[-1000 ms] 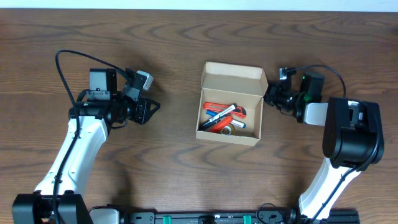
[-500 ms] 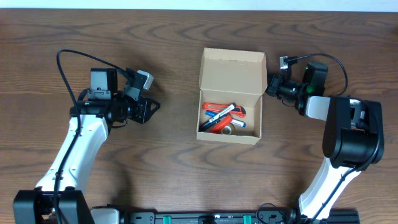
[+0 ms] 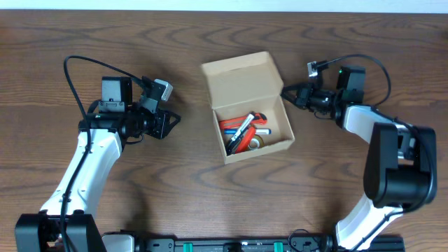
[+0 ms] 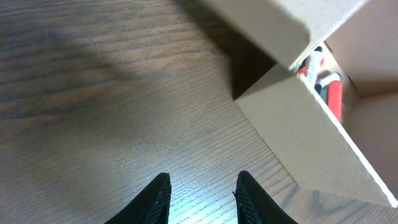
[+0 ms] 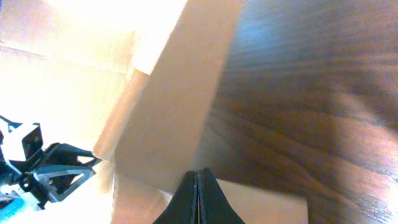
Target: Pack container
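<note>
Overhead view: the container now sits rotated counter-clockwise and shifted left on the table compared with half a second ago, its flap lid open. The right gripper has advanced to the rear right corner, so this is judged a repositioning push, with the gripper already closed. Markers and red items lie inside. The left gripper stays well apart. Left wrist view: the fingers are spread, holding nothing, the container ahead. Right wrist view: the fingertips are pressed together at the container wall. No brand or writing is legible; the sides are plain.
</note>
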Action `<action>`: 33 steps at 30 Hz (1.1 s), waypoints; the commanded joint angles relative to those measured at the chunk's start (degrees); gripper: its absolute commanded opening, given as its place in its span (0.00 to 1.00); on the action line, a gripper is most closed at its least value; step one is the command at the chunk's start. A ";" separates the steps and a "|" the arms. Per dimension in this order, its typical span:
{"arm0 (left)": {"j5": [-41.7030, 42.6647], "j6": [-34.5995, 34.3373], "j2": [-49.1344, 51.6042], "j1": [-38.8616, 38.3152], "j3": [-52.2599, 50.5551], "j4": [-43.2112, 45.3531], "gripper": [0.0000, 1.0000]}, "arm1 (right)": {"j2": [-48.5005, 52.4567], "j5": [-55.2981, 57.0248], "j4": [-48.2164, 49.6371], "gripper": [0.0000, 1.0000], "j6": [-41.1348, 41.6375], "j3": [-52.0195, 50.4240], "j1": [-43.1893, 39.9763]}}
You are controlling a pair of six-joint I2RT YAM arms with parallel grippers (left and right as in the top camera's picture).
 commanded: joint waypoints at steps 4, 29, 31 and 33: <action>0.37 -1.14 0.63 -0.02 0.02 0.00 0.33 | -2.34 1.68 -3.91 0.01 -5.51 1.77 0.39; -0.11 -10.49 10.21 -0.04 0.02 5.99 0.28 | -2.34 18.29 -24.79 0.01 -18.08 1.77 -2.69; 1.53 -12.20 12.28 -0.24 0.04 7.28 0.27 | -2.34 18.29 -23.98 0.01 -18.05 1.79 -2.64; 1.60 -14.84 14.21 -0.79 0.09 8.46 0.26 | -2.34 18.32 -23.85 0.01 -18.05 1.79 -2.56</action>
